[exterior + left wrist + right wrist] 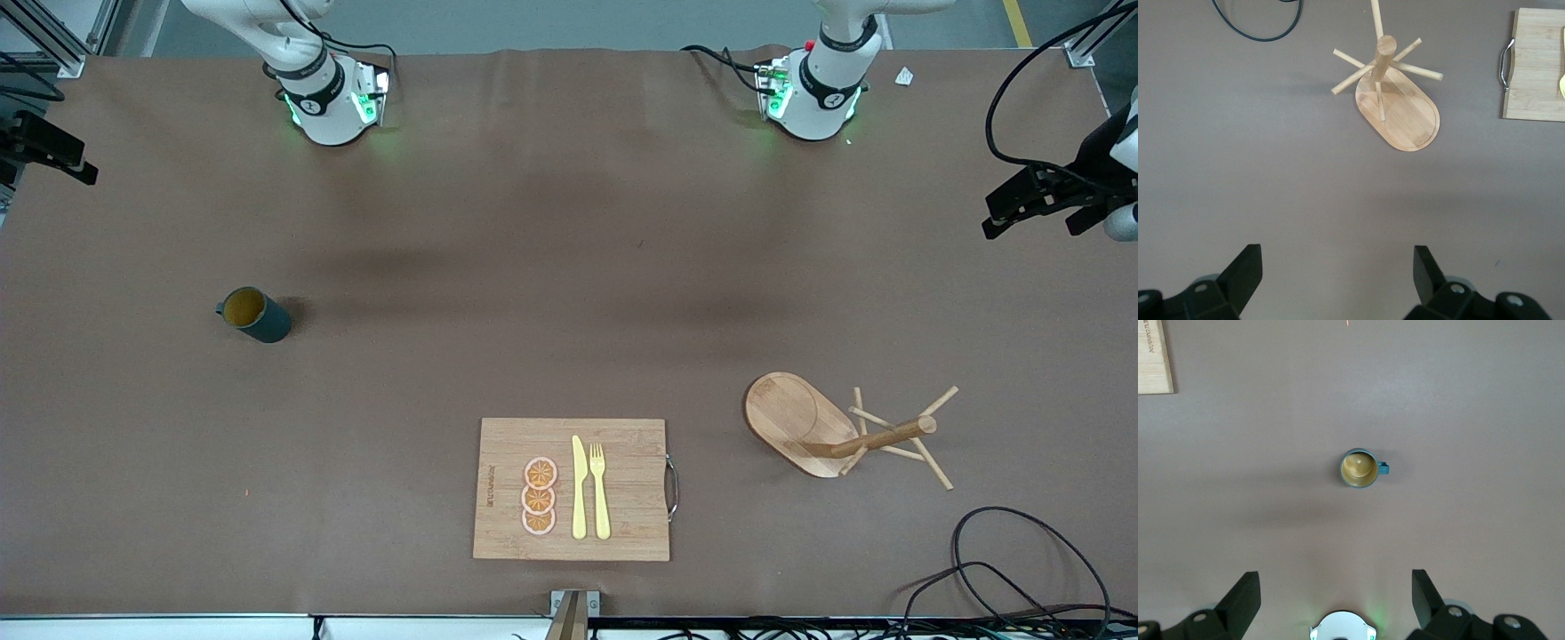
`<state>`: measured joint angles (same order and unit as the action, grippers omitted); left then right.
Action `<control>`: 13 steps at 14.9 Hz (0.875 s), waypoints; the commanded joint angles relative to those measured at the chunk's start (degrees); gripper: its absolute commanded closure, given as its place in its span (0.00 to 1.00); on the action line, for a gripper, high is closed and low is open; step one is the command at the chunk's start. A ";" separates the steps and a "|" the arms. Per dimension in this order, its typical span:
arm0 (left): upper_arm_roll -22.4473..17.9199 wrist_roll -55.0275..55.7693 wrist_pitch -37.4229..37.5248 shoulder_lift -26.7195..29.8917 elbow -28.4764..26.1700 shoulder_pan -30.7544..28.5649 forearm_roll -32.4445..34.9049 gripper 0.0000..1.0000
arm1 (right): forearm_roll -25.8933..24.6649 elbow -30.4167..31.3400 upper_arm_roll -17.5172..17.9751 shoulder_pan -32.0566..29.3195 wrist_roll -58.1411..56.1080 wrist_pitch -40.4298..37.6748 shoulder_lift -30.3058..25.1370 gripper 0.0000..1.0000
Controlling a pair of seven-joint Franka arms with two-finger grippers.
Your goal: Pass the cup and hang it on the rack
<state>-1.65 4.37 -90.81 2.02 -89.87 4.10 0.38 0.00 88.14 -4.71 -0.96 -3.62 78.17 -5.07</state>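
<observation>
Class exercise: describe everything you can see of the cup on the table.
The small dark teal-grey cylindrical cup has a mustard-yellow inside and a small side handle. It looks empty and stands upright, mouth up, on the brown table toward the right arm's end, farther from the front camera than the bamboo cutting board. Nothing but the table touches it.

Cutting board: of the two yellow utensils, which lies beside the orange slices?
The knife, plain-bladed, lies next to the orange slices; the fork, with tines, sits nearer the board's metal handle.

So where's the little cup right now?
The cup stands upright on the bare table toward the right arm's end, farther from the front camera than the cutting board.
</observation>
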 commanded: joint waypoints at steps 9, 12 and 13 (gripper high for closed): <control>-0.02 -1.65 1.08 -0.79 1.19 -0.23 0.41 0.00 | 0.09 -0.43 -1.09 -0.62 -1.39 -0.03 0.32 0.00; -0.11 -1.21 1.08 -0.87 1.19 -0.15 0.41 0.00 | 0.17 -0.43 -1.09 -0.53 -1.39 -0.03 0.32 0.00; -0.11 -1.21 1.08 -0.79 1.19 -0.14 0.41 0.00 | 0.17 -0.52 -1.01 -0.53 -1.30 0.05 0.32 0.00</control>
<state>-1.67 3.45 -90.54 1.70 -89.91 4.06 0.38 -0.02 88.15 -5.96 -1.07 -4.23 78.25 -5.00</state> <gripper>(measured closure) 0.000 0.000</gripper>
